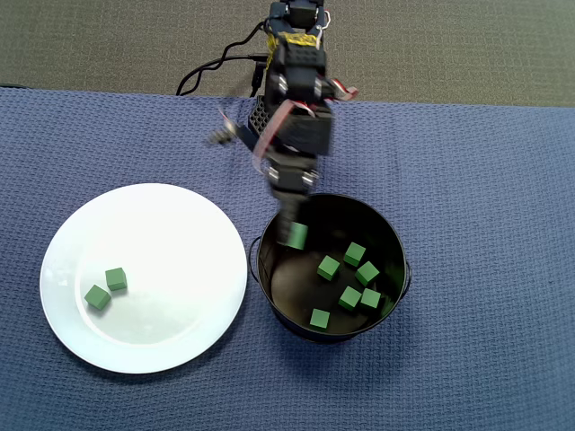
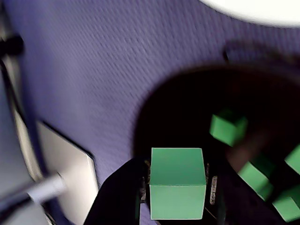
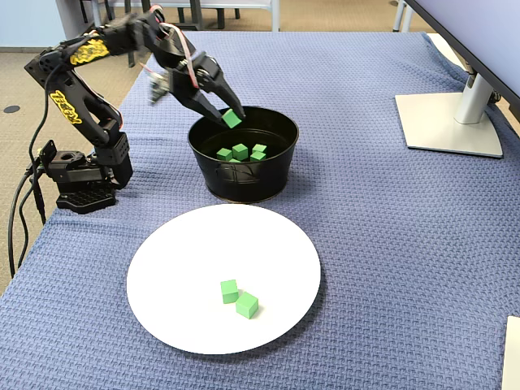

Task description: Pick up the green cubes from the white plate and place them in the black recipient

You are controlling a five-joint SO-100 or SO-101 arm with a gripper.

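Observation:
My gripper [image 1: 293, 235] [image 2: 178, 190] [image 3: 232, 119] is shut on a green cube [image 1: 294, 236] [image 2: 177, 189] [image 3: 232, 119], held over the rim of the black recipient [image 1: 392, 242] [image 3: 244, 183] [image 2: 154, 108]. Several green cubes [image 1: 350, 274] [image 3: 242, 152] [image 2: 228, 129] lie on the pot's floor. Two more green cubes [image 1: 106, 288] [image 3: 238, 298] rest on the white plate [image 1: 171, 269] [image 3: 187, 276], which lies left of the pot in the overhead view. Only an edge of the plate [image 2: 253, 10] shows at the top of the wrist view.
A blue woven cloth [image 1: 476, 180] [image 3: 390, 227] covers the table. The arm's base [image 3: 81, 175] stands left of the pot in the fixed view. A monitor stand [image 3: 451, 122] sits at the right there, and cables [image 1: 211, 67] trail behind the arm.

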